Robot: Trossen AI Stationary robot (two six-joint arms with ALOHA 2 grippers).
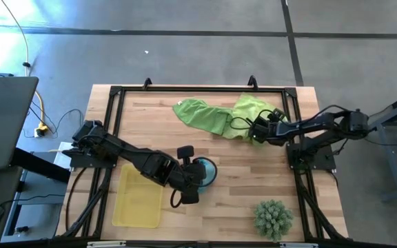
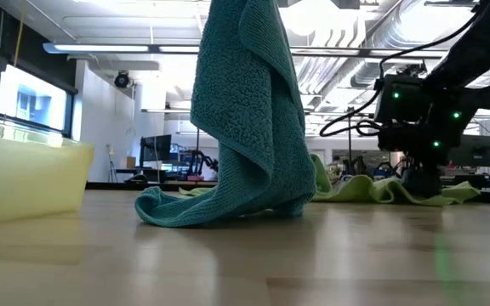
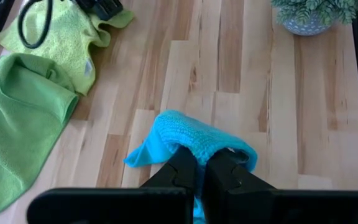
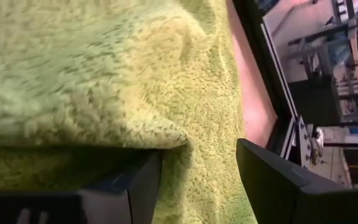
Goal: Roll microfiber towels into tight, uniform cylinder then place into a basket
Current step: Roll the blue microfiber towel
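Observation:
A teal-blue microfiber towel (image 2: 245,110) hangs from my left gripper (image 3: 202,167), which is shut on it above the table's middle, right of the yellow basket (image 1: 140,200). Two lime green towels lie crumpled at the far side, one (image 1: 198,114) toward the middle and one (image 1: 250,110) farther right. My right gripper (image 4: 197,177) stands open, low over the right one; a fold of that towel (image 4: 160,140) lies right by one finger. My left gripper pinches a bunched upper part of the teal towel (image 3: 194,144) between its two shut fingers, which slant down from the table's left. The towel hangs slack in folds below them, and its lower end (image 2: 202,212) rests on the table. My right gripper's open fingers (image 4: 135,183) sit close on the green towel; I cannot tell whether they touch it.
A spiky green plant in a pot (image 1: 273,218) stands at the near right. A black frame rail (image 1: 205,89) runs around the table's edge. Bare wood (image 1: 233,196) lies between the teal towel and the plant.

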